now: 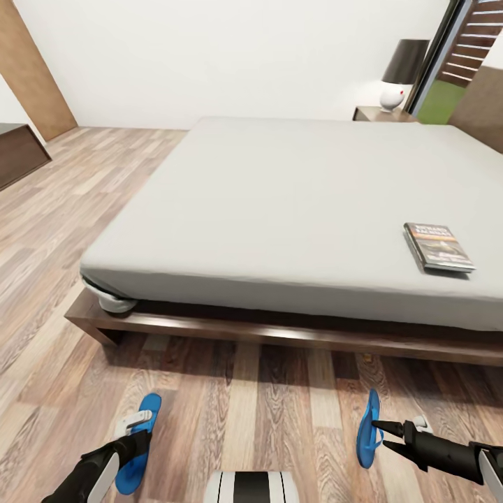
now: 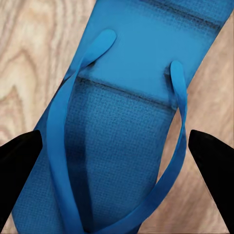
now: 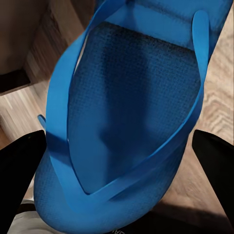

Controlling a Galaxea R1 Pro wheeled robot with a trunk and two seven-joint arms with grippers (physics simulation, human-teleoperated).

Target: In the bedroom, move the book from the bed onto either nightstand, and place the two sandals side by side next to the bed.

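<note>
Your left gripper [image 1: 137, 427] hangs low, jaws closed on one sandal [image 1: 140, 441]; your right gripper [image 1: 377, 426] reaches inward, jaws gripping the tilted other sandal [image 1: 367, 427].

White walls [image 1: 230, 56] meet a mixed-tone wood-plank floor [image 1: 63, 223]. A tan wooden door [image 1: 31, 77] stands at the far left, near a dark dresser [image 1: 17, 150]. At the far right, a dark-shaded lamp [image 1: 402, 73] stands beside a black-framed window [image 1: 457, 63].

Book [image 1: 438, 246]: flat on the bed [image 1: 279, 202], near its side edge.
Sandals: left sandal [image 1: 140, 441] held in the left gripper, right sandal [image 1: 368, 427] held tilted in the right gripper, both before the bed.
</note>
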